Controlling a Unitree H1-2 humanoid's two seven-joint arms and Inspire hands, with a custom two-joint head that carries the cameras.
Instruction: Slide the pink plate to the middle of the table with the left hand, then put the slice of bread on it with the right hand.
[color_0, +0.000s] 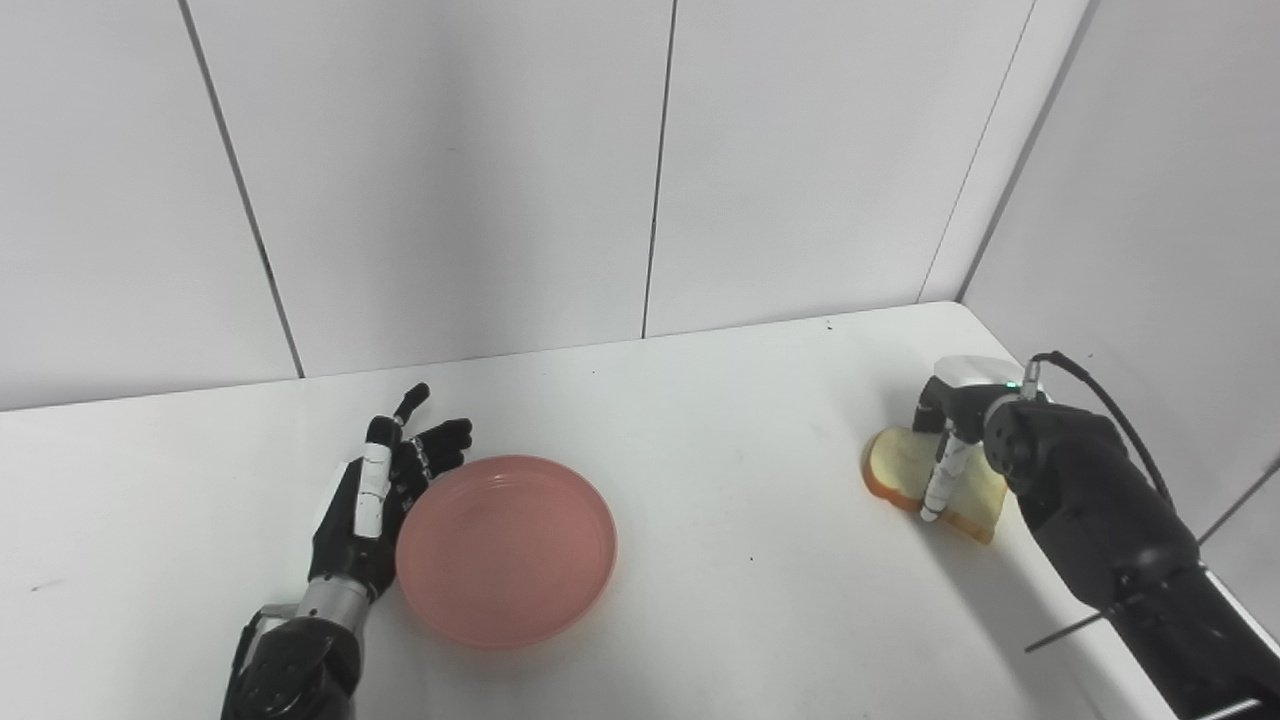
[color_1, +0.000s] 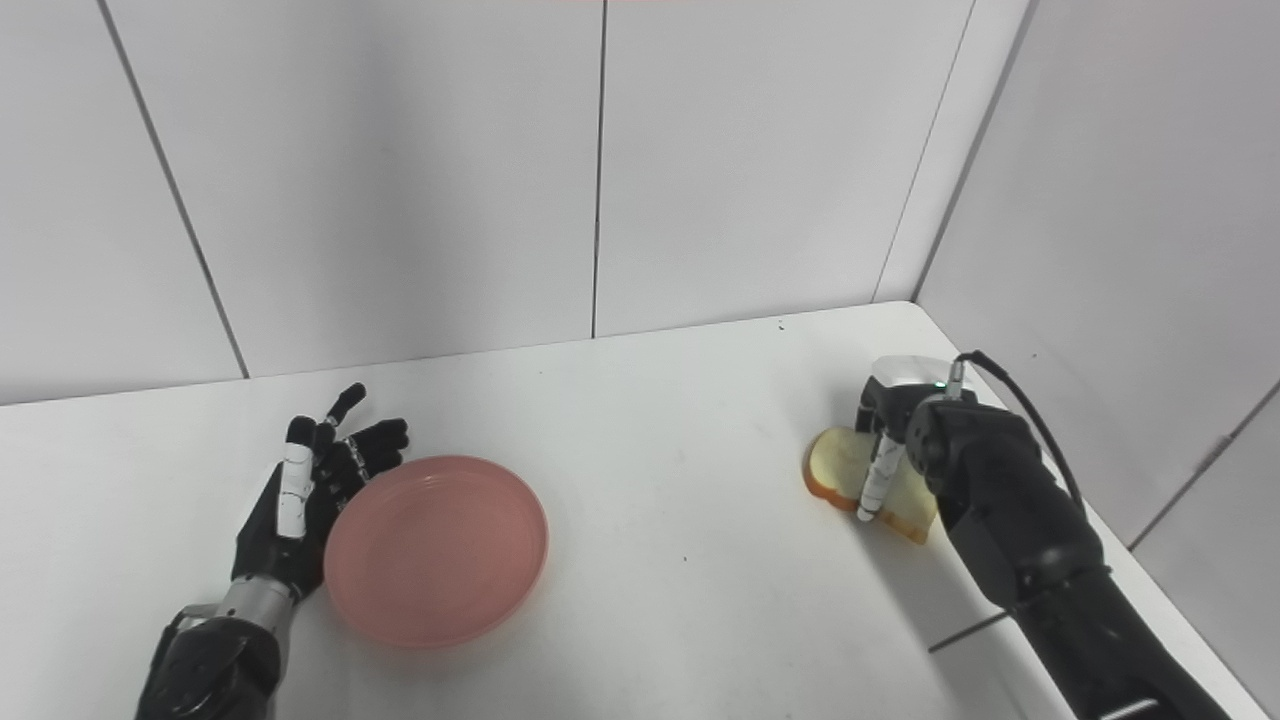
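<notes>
Pink plate (color_0: 506, 549) sits lower left of frame on the white counter (color_0: 720, 470): round, shallow, smooth plastic w/ a raised rim, prob. light & slippery, so push at the rim. Left hand (color_0: 372, 500) is at its left edge, fingers (color_0: 440, 440) spread, holding nothing. Bread (color_0: 905, 466) lies at right, soft & squashy w/ a tan crust; right hand (color_0: 955, 440) is over it, grip can't tell.

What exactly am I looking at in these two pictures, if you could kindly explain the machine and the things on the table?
Both pictures come from two cameras side by side on a humanoid robot's head, looking down at a white table. The two black arms entering from below are its own. The left hand is open, its fingers spread along the left edge of an empty pink plate and holding nothing. The right hand reaches over a slice of bread lying flat near the table's right edge, with one finger across it; whether it grips the bread, I cannot tell.
</notes>
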